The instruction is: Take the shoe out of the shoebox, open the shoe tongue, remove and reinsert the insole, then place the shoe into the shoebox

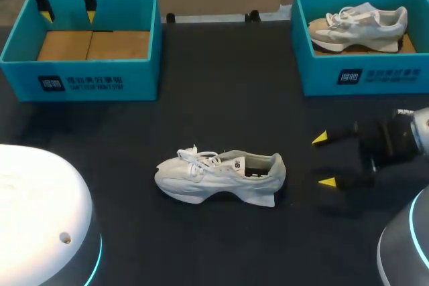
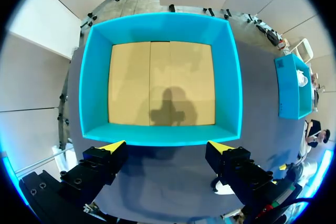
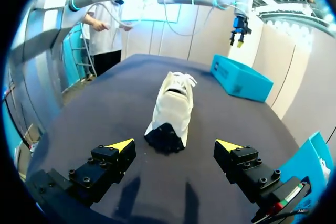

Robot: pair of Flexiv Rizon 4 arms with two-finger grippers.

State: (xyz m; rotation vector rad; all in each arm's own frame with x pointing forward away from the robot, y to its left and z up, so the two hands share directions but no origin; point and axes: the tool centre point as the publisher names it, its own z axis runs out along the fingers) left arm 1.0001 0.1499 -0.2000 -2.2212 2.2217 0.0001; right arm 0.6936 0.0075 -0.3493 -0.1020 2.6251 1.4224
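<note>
A white sneaker [image 1: 221,175] lies on the dark table in the middle, toe to the left, heel to the right. My right gripper [image 1: 324,160] stands open just right of the heel, fingers pointing at it; in the right wrist view the sneaker [image 3: 171,111] lies ahead of the open gripper [image 3: 177,144], heel nearest. My left gripper [image 1: 67,6] hangs open above the far-left teal shoebox [image 1: 84,78]. Seen from the left wrist, that shoebox [image 2: 160,132] is empty, with a cardboard floor, below the gripper [image 2: 167,145]. Its teal side [image 3: 241,80] shows beyond the sneaker.
A second teal shoebox [image 1: 362,75] at the far right holds another pale sneaker [image 1: 358,28]. Two white robot bases sit at the near-left corner [image 1: 40,212] and near-right corner [image 1: 405,246].
</note>
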